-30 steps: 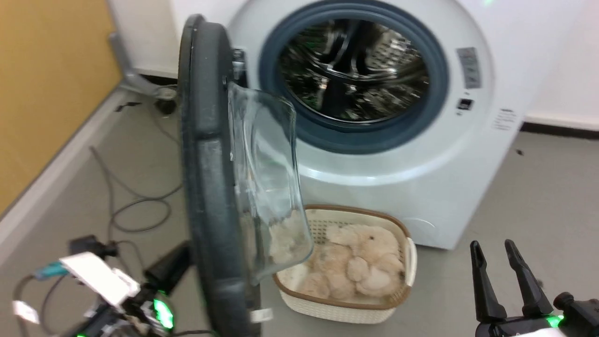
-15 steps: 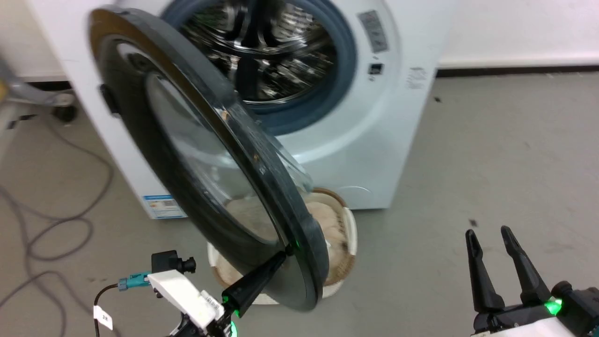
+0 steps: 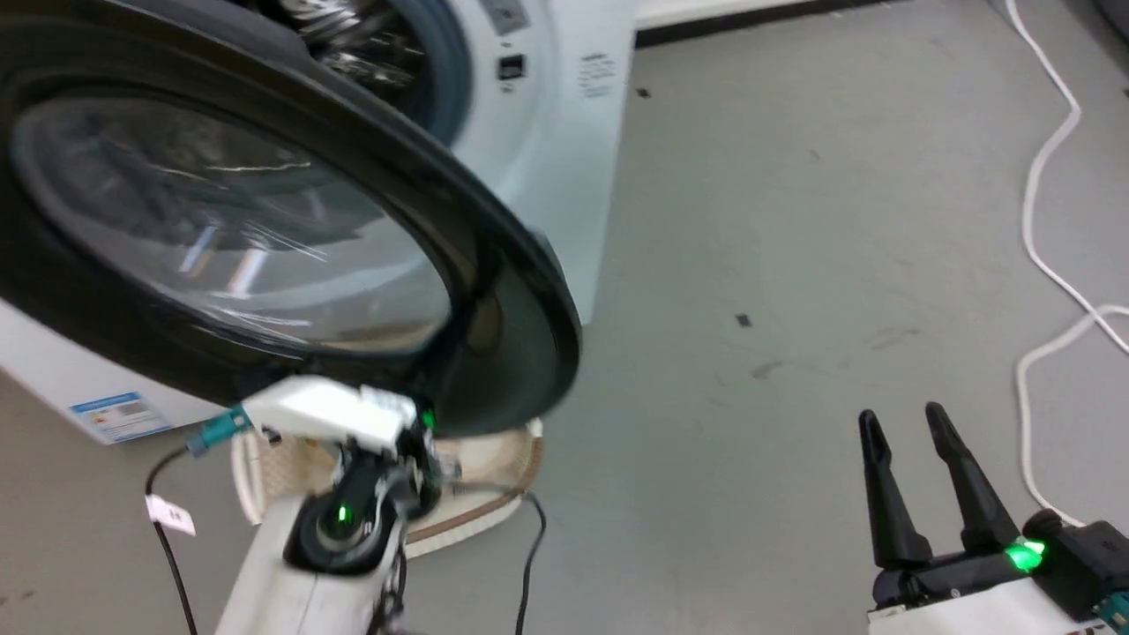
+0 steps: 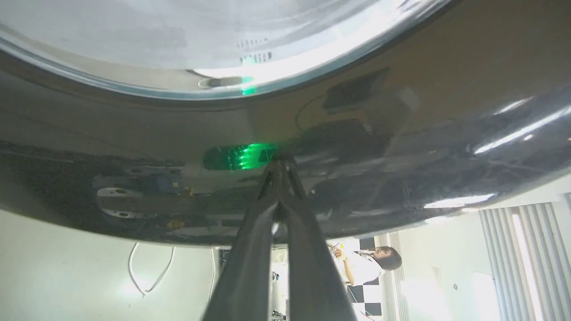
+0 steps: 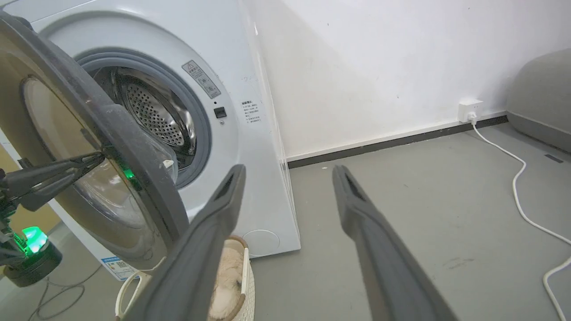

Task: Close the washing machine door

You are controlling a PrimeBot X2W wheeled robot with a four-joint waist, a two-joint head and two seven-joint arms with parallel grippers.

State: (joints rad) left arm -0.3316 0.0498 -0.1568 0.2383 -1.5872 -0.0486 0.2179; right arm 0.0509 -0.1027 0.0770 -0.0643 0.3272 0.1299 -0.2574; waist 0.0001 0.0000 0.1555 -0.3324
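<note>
With the door (image 3: 238, 229) hanging about half shut in front of the washer (image 3: 547, 132), the left gripper (image 4: 279, 165), its 2 fingers together, is pressing tip-first on its black rim while the right gripper (image 3: 901, 414) is idling spread, so the final swing is remaining.

Door (image 3: 265, 229): round, black frame, bulging clear glass, half open, swung out from washer (image 3: 564, 159) (white front-loader, grey gasket (image 5: 203, 129), steel drum (image 5: 151, 111) exposed).
</note>
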